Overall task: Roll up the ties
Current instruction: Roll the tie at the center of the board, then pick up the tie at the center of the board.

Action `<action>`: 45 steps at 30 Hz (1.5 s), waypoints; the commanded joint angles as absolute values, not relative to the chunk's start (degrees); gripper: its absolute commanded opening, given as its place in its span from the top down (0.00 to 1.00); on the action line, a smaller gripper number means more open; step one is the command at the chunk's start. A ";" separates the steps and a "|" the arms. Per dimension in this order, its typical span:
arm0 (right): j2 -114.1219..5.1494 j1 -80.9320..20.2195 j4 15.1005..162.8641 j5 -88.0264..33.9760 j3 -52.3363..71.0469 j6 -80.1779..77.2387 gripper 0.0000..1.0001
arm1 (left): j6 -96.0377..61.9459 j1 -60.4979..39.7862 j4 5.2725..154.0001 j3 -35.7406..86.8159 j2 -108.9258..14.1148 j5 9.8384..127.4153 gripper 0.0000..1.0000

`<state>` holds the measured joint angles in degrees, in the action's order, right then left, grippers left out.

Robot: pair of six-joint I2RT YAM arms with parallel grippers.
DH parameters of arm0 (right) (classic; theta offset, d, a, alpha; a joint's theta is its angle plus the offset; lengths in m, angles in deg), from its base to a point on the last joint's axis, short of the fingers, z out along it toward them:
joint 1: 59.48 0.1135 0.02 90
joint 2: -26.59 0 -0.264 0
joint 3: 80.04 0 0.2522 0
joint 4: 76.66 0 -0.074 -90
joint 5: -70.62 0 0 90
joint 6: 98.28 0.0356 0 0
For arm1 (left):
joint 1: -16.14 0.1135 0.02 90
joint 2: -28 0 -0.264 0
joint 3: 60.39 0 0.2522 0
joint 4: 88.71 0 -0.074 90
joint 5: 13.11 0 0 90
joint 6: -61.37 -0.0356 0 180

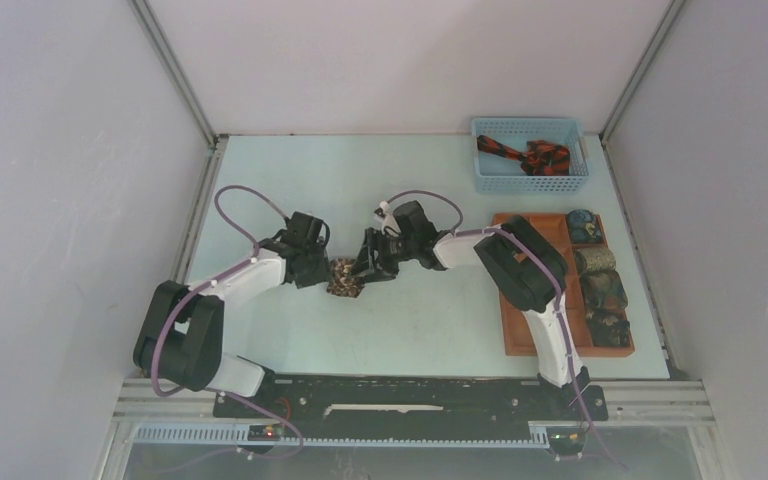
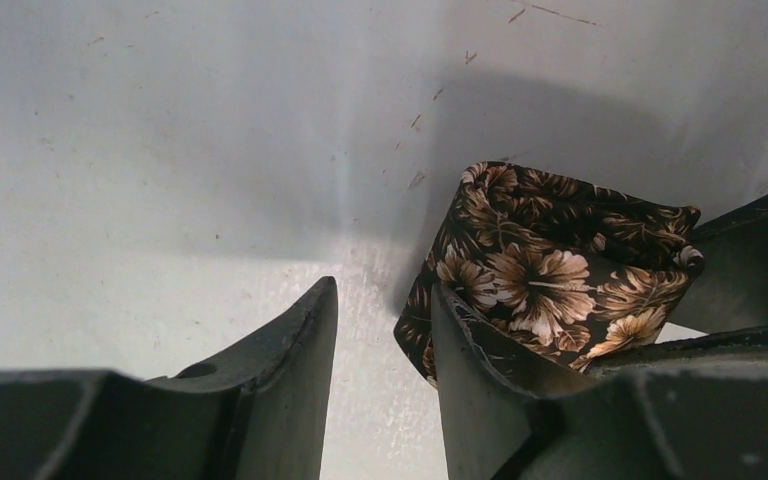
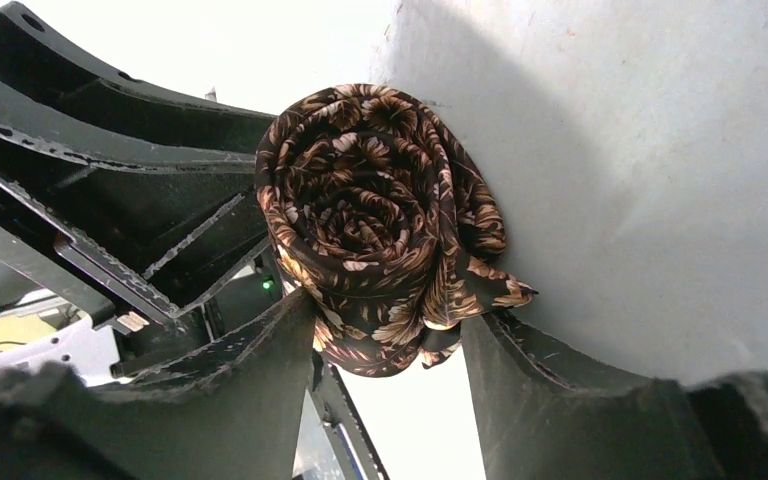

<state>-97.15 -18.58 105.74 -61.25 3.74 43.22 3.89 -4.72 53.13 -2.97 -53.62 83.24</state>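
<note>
A dark brown tie with tan floral print point(image 1: 344, 278) sits rolled into a tight coil mid-table, between both grippers. In the right wrist view the roll point(image 3: 370, 220) shows its spiral end, and my right gripper point(image 3: 388, 312) is closing on its lower part, one fingertip on the coil and the other on the loose tail. My left gripper point(image 2: 383, 290) stands open over bare table; the roll point(image 2: 550, 270) lies outside the gap, pressed against its right finger point(image 2: 470, 370). A black and red-orange tie point(image 1: 525, 155) lies loose in the blue basket point(image 1: 482, 175).
The blue mesh basket stands at the back right. An orange-brown tray point(image 1: 520, 330) on the right holds several rolled ties point(image 1: 600, 275) in its right-hand compartments. White walls enclose the table on three sides.
</note>
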 commanded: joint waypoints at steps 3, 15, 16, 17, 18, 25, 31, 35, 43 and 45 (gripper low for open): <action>-97.94 -18.25 109.97 -62.23 3.95 45.68 0.49 | 4.44 -5.15 54.98 -3.30 -51.79 81.93 0.55; -98.29 -18.43 110.50 -62.71 3.95 46.79 0.91 | 4.33 -5.15 55.36 -3.20 -51.68 81.37 0.55; -98.24 -18.51 110.42 -62.76 3.95 46.88 0.94 | 4.40 -5.13 55.27 -3.21 -51.46 81.37 0.55; -98.17 -18.58 110.49 -62.86 3.95 46.91 0.97 | 4.43 -5.13 55.27 -3.27 -51.32 81.30 0.55; -98.06 -18.57 110.35 -62.89 3.95 46.91 0.98 | 4.54 -5.13 55.28 -3.32 -51.08 81.10 0.55; -96.66 -19.12 108.51 -62.89 3.95 47.00 1.00 | 5.28 -5.13 53.06 -2.84 -48.14 80.17 0.47; -94.56 -19.89 105.09 -63.15 3.95 46.83 1.00 | 4.96 -5.04 46.94 0.02 -43.78 82.01 0.38; -92.82 -21.12 102.92 -63.61 3.95 46.74 1.00 | 4.62 -5.04 43.17 1.95 -41.46 83.07 0.35; -89.50 -23.92 98.59 -65.12 3.95 45.85 1.00 | 3.14 -4.65 36.64 4.77 -35.78 84.52 0.33; -88.50 -24.60 97.14 -65.17 3.96 45.38 1.00 | 2.62 -4.47 35.04 5.29 -34.30 84.84 0.33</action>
